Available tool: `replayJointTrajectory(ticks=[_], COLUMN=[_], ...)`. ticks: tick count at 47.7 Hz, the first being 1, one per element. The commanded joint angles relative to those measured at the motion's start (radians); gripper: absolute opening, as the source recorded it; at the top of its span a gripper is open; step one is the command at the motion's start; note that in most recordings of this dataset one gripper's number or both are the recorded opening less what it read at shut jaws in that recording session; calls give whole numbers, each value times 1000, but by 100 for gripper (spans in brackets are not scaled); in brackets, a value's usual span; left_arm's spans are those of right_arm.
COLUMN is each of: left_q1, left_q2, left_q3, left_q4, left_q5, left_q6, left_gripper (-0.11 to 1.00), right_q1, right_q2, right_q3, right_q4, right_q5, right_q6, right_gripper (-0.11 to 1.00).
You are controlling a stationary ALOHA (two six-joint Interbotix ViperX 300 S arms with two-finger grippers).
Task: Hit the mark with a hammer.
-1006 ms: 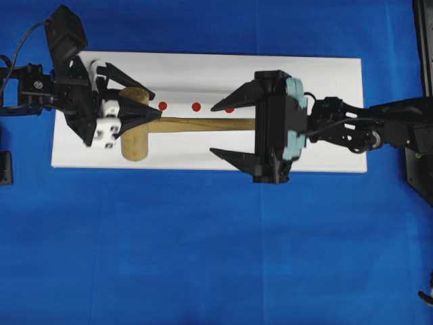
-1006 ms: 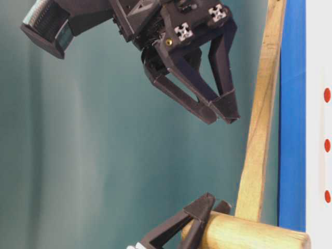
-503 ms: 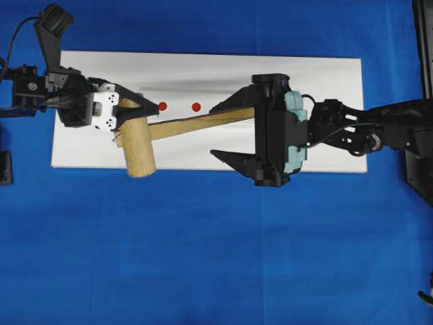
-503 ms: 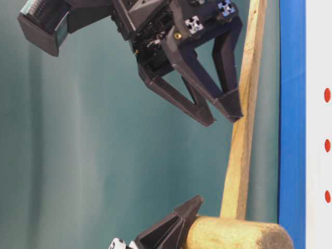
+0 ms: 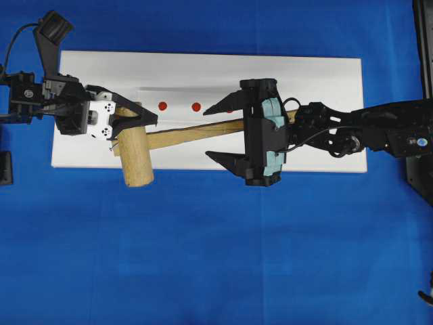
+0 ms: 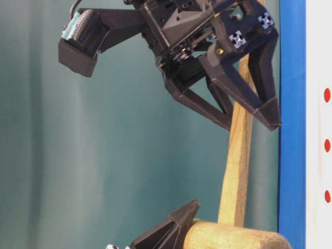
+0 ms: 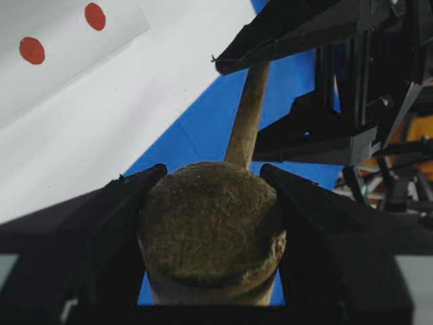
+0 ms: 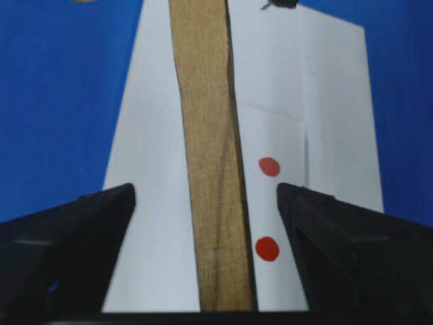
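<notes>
Beside hammer (image 5: 145, 145), red dots (image 5: 162, 105) (white block (image 5: 325, 74))

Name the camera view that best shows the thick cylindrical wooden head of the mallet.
The overhead view: the thick cylindrical wooden head lies there in full length, the left gripper clamping it near the handle. The left wrist view shows only its round end face, the table-level view its side at the bottom edge, the right wrist view almost nothing.

Overhead looks straight down; table-level sideways, close; wrist views close, sharing hammer (image 5: 177, 139) handle
</notes>
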Motion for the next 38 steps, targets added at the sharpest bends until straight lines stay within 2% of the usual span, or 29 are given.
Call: replayJointTrajectory(ticks=[1, 7, 12, 38], left_q1=[0, -2, -2, 3], left_q2=[-15, -15, -15, -25], left_q3=[-20, -20, -21, -15], left_q4=[0, 0, 0, 2], left_q5=[-6, -6, -6, 12], left_q6=[-3, -5, -5, 17], left_gripper=[45, 45, 45, 46], right_q1=[-2, -2, -2, -2], right_q2=[-11, -11, -12, -12], right_q3=[-21, -21, -21, -20], right_q4=[-5, -5, -5, -3], right_q5=[-5, 8, 18, 21], right_q6=[-8, -12, -14, -11], right_gripper=[70, 31, 9, 9])
